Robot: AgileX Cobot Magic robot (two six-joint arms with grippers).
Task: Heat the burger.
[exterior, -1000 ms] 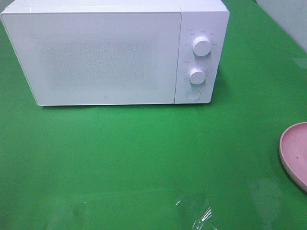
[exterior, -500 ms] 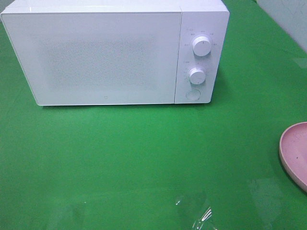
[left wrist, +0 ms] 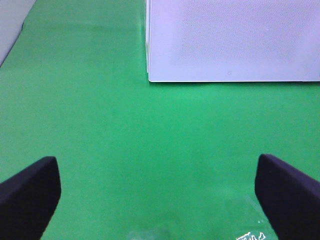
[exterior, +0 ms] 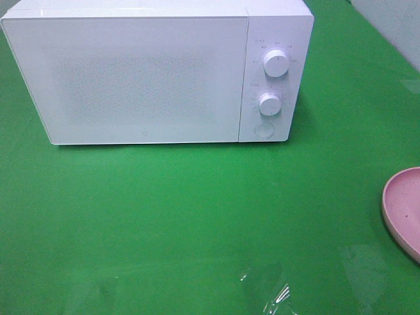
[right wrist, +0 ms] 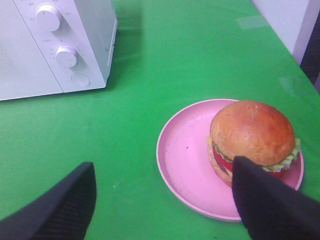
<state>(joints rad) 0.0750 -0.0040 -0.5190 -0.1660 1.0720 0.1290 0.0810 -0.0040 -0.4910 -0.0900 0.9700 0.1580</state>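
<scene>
Green cloth covered the worktop [exterior: 197, 216], and across the last second the high view showed nothing that had shifted: the white microwave [exterior: 131, 79] stood with its door [exterior: 131, 82] shut, its two dials [exterior: 275, 63] and round button [exterior: 264, 130] untouched, and only an edge of the pink plate [exterior: 401, 203] showed at the right border. No arm entered that view. That stillness suggested the task had barely begun, with both arms held back near the front edge

The burger [right wrist: 252, 135] sat on the pink plate, towards the side of the plate away from the microwave, bun uppermost with lettuce, tomato and cheese showing at its rim. In the right wrist view the right gripper [right wrist: 165, 205] had its jaws partly open and empty, one dark finger overlapping the burger's lower edge in the picture, though whether it touched could not be told. The left gripper [left wrist: 157, 192] likewise held its jaws apart over bare cloth, facing the microwave's lower front corner, with a scrap of clear film [exterior: 266, 289] lying on the cloth nearby

Judging by this, the door had to be opened first, probably by the left arm, before the burger could be lifted in
</scene>
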